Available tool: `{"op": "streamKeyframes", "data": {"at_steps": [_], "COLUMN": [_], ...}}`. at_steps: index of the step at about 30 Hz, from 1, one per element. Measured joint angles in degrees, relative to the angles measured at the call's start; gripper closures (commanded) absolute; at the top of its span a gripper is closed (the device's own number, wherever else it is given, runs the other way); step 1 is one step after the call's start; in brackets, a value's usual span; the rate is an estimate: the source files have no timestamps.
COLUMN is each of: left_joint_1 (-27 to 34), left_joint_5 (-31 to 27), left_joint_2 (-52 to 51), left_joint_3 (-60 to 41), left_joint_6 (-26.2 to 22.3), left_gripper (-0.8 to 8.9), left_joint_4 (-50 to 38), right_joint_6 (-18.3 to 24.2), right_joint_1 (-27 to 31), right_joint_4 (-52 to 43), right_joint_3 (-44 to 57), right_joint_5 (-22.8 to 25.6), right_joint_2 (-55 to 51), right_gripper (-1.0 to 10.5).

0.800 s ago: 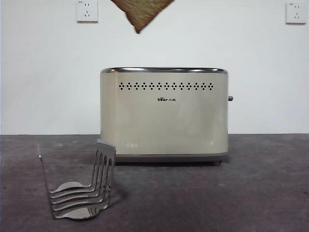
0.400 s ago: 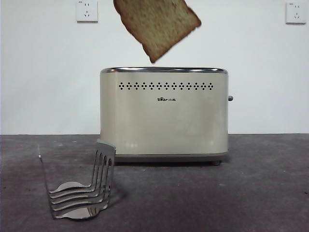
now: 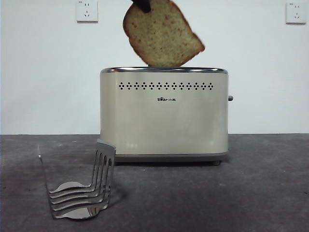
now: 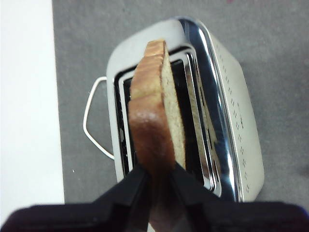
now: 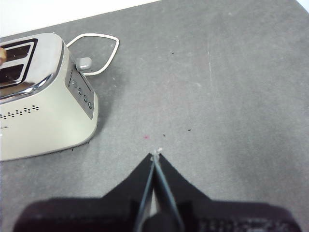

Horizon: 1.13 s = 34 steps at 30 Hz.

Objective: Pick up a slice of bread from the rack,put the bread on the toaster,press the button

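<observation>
On the left of the front view, the rack (image 3: 79, 186) is standing empty on the counter (image 3: 260, 188), just in front of the toaster's near left corner, so the slice is no longer being taken from it. In the middle, the toaster (image 3: 164, 113) is sitting with its long perforated face toward the camera and its slots opening upward, which is probably why the slice of bread (image 3: 161, 36) is being held above it on edge. The slice is hanging tilted, its lowest part reaching the chrome top rim, and in the left wrist view it is lying along the slot rather than across it, over the opening but not yet sunk inside. The left end effector (image 4: 157, 176) is pinching the slice by its crust at one end, with both black jaws pressing on its two faces; gripping it so is leaving the other end free to enter the slot. On the right, the button (image 3: 230, 98) is sticking out of the narrow side and nothing is touching it. The right end effector (image 5: 154, 162) is waiting well apart from the toaster, over bare counter, with its jaws pressed together and holding nothing.
</observation>
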<state>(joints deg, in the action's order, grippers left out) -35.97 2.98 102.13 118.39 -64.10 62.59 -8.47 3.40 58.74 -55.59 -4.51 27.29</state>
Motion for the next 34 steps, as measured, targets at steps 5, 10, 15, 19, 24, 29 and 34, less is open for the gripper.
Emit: {"op": "streamKeyframes", "data": {"at_steps": [5,10,15,19,24,29,34], "left_joint_1": [0.5,0.57,0.55,0.13,-1.36,-1.95,-1.95], "left_joint_5": [-0.31,-3.58,-6.8,-6.95,-7.13,-6.6,-6.45], "left_joint_2": [0.9,1.03,1.05,1.05,1.05,1.16,1.16], "left_joint_3": [0.0,0.0,0.02,0.02,0.02,1.05,1.31], "left_joint_6": [0.0,0.0,0.0,0.0,-0.35,-0.42,-0.39], "left_gripper": [8.23,8.23,8.23,8.23,8.23,8.23,8.23], "left_joint_4": [1.22,1.68,1.64,1.7,1.97,2.75,4.52], "right_joint_6": [0.13,0.17,0.33,0.37,0.57,0.59,0.59], "right_joint_1": [0.0,0.0,0.0,0.0,0.0,0.0,0.0], "right_joint_4": [-0.02,0.0,-0.02,-0.02,-0.02,-0.04,-0.04], "right_joint_3": [0.0,0.0,0.0,-0.02,-0.02,0.0,0.0], "right_joint_5": [0.24,1.18,1.46,1.49,1.49,1.49,1.49], "right_joint_2": [0.0,0.17,1.64,2.97,4.74,5.55,5.6], "right_gripper": [9.5,9.5,9.5,9.5,9.5,9.5,9.5]}}
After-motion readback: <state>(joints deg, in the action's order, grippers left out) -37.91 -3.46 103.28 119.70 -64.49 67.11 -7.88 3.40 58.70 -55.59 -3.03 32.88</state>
